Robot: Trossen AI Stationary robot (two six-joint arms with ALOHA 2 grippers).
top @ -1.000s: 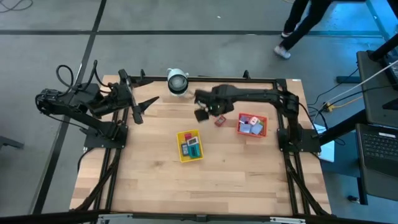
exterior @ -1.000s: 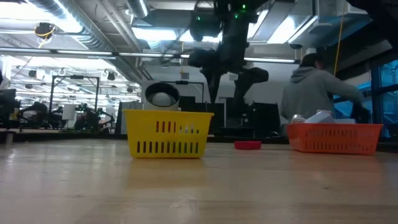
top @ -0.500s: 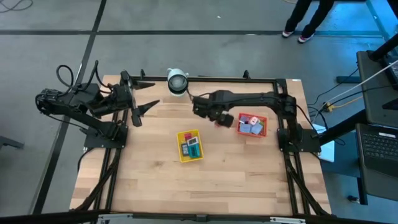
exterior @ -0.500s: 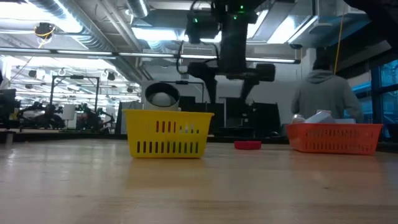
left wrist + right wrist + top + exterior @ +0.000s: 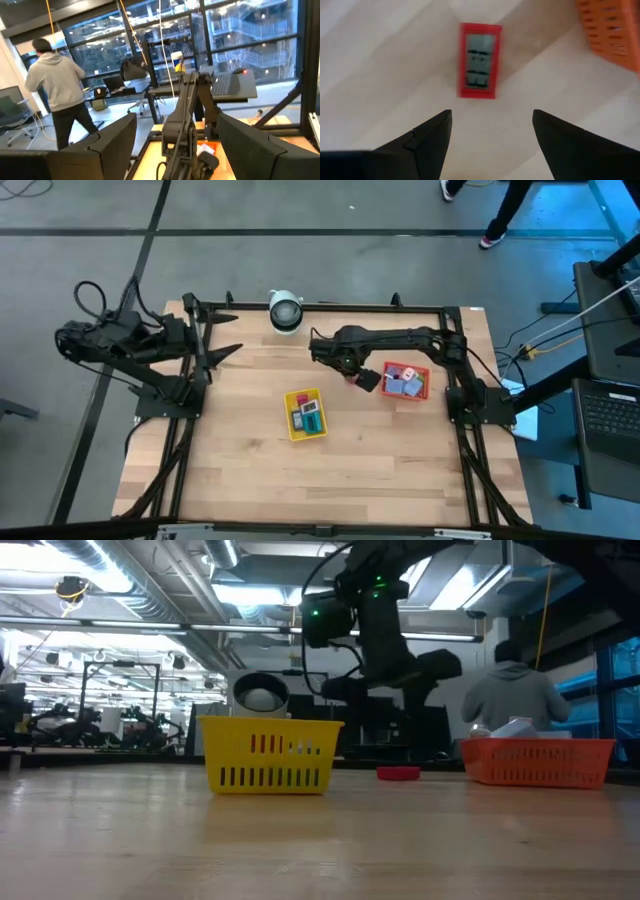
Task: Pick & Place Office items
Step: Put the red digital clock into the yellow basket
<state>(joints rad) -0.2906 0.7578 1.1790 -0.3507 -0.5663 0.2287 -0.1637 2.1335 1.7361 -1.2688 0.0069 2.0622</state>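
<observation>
Right gripper (image 5: 492, 137) hangs over the desk (image 5: 250, 480) just left of the red-orange tray (image 5: 425, 392), pointing down at a red packet (image 5: 480, 60) with a grey face lying flat on the wood; fingers (image 5: 427, 137) apart, nothing between them, not touching the packet. In the high view the right gripper (image 5: 357, 372) is mid-desk toward the far side, packet mostly hidden under it. In the low view the red packet (image 5: 398, 773) sits on the desk between the yellow tray (image 5: 270, 753) and the red-orange tray (image 5: 538, 761), the arm above it.

Red-orange tray holds several small items, blue, lavender and pinkish white (image 5: 404, 380). Yellow tray (image 5: 290, 420), nearer and left of centre, holds teal-green and red items (image 5: 309, 416).

Left gripper (image 5: 222, 354) parked at the far left edge of the desk, raised, fingers (image 5: 107, 147) apart, empty.

White round object with dark centre (image 5: 285, 311) at the far edge. A person in a grey hoodie (image 5: 60, 90) stands beyond the desk.
</observation>
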